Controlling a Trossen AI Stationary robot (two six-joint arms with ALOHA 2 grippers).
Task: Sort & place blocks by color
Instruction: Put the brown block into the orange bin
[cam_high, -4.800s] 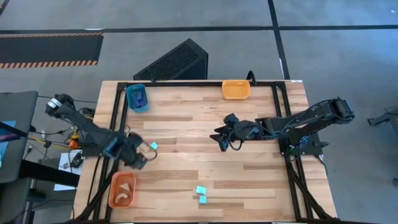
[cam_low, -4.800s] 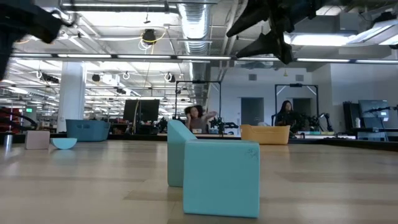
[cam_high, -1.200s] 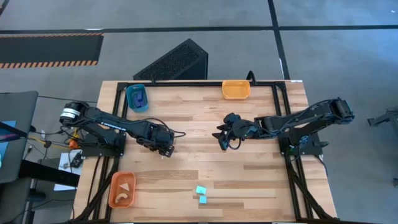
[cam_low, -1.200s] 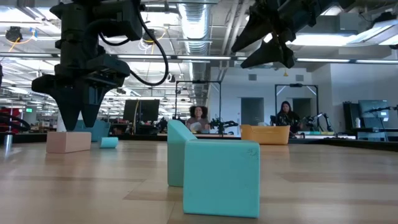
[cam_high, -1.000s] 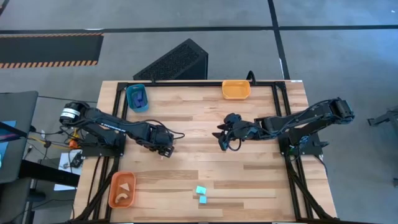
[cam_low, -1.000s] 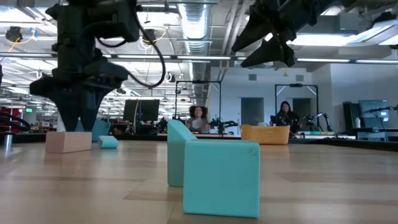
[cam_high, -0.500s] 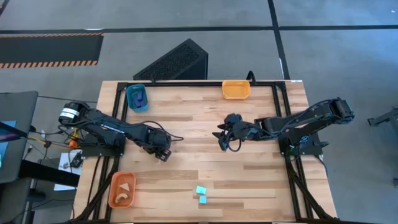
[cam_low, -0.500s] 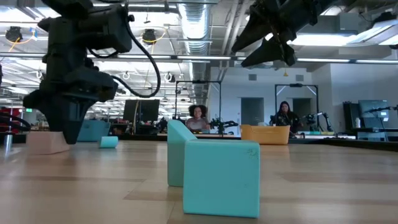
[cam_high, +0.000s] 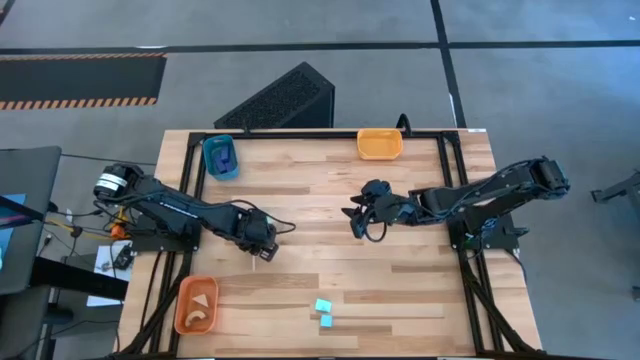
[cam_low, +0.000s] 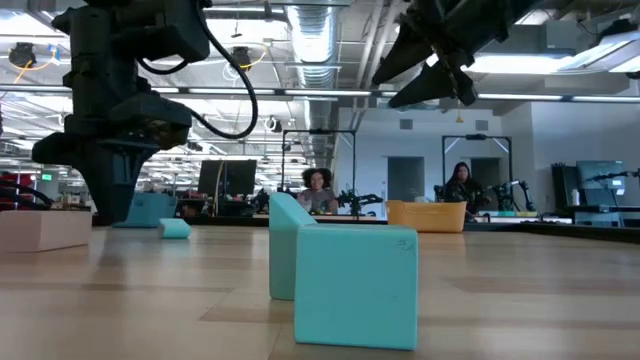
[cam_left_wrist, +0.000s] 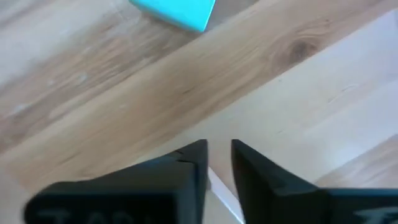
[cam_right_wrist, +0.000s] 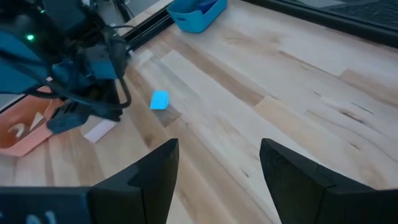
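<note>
I am lowering the left gripper, fingers nearly closed astride the tan block mid-table left; it looks light, rigid, smooth, so pinching its flat sides; right gripper hovering wide open, empty

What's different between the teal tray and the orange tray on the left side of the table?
The teal tray is blue-green and the orange tray is orange. The teal tray holds a dark blue block, while the orange tray holds pale tan pieces. In the high view, the teal tray sits at the table's top left corner and the orange tray at its bottom left. Both are open trays with blocks inside.
</note>
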